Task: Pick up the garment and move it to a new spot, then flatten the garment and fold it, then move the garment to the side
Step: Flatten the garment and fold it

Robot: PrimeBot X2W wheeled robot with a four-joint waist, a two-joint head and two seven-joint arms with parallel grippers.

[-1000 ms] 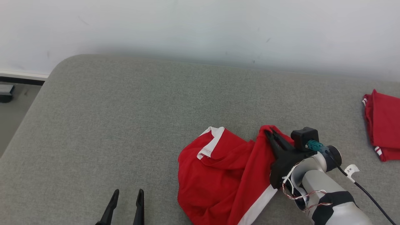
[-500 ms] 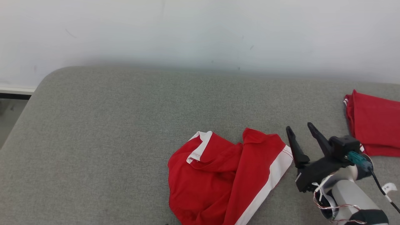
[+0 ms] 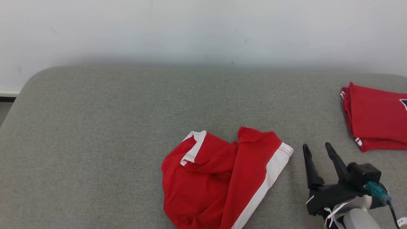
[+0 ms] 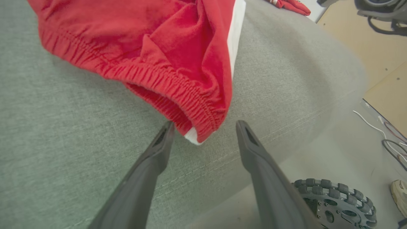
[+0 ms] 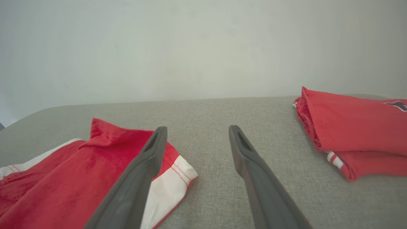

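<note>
Grey fabric covers the desk (image 3: 95, 127), which runs across the head view below a plain white wall (image 3: 203, 28).

**Task item.** The garment (image 3: 216, 178), red shorts with white side stripes, lies crumpled at the lower centre of the head view. It rests on the desk and nothing grips it. One leg is folded over the other, and the elastic waistband is bunched at the bottom edge of the frame.

**Right gripper** (image 3: 316, 145). Located at the lower right of the head view, just beside the garment's white-striped hem. The fingers are spread apart and hold nothing. In the right wrist view the gap between them shows bare desk.

**Left gripper** (image 4: 205, 123). In the left wrist view the fingers are spread apart and empty. The waistband corner lies just ahead of the fingertips. Contact cannot be determined.

**Other items.** A folded red garment (image 3: 375, 121) lies at the right edge of the head view, well apart from the task item.

**Progress assessment.**
1. Relocation: judged complete, as the garment lies free with both grippers empty.
2. Flattening: not done; the fabric is creased and overlapped.
3. Folding: not done.
4. Moving to the side: not done.
</note>
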